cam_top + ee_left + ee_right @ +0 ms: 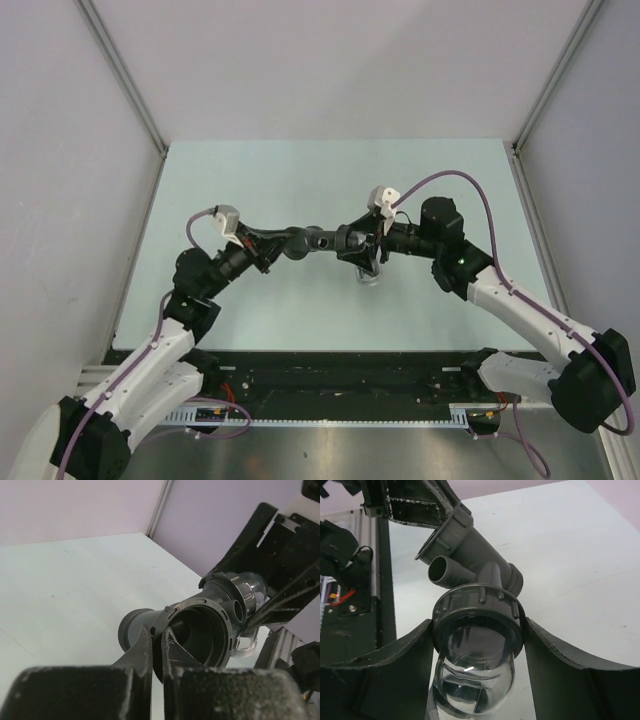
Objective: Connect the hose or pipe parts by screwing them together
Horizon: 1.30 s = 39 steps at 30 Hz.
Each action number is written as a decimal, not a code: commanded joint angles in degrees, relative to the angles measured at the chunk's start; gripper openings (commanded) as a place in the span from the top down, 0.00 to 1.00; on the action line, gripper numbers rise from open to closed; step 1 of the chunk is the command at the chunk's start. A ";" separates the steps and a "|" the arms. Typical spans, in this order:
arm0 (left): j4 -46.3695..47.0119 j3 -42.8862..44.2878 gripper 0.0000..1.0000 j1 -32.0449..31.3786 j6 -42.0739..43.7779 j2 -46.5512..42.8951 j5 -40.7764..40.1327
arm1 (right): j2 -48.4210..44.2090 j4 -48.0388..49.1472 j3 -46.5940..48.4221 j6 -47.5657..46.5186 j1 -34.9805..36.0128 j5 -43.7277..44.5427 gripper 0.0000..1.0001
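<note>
Over the middle of the desk, from above: left claw and right claw tip to tip, grey pipe parts bridged between.

From the left wrist: clenched thin on the rim of the wide-mouthed fitting, seemingly with one finger inside the mouth.

From the right wrist: grasping the ribbed collar above its clear bowl, close against the fitting's branch.

To do well: hold the fitting steady, keep both axes in line, turn the collar gently, back off at any binding.
</note>
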 commanded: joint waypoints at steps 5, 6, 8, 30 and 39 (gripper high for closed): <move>8.94 -3.17 1.00 -3.10 9.97 -4.87 -2.03 | 3.01 3.59 5.24 12.66 -5.58 -4.95 1.00; 8.94 -3.26 0.98 -3.01 9.18 -5.66 -2.47 | 2.84 3.24 5.15 11.52 -5.50 -5.04 1.00; 8.68 -3.00 0.74 -3.10 5.76 -6.54 -3.79 | 1.70 0.62 5.15 4.72 -4.53 -2.86 1.00; -29.82 26.10 0.17 7.88 -12.62 8.22 27.93 | -15.27 4.55 -7.95 -46.93 14.98 20.61 1.00; -29.73 24.25 0.15 7.97 -13.42 11.82 30.83 | -16.24 7.36 -8.91 -47.55 18.50 23.79 1.00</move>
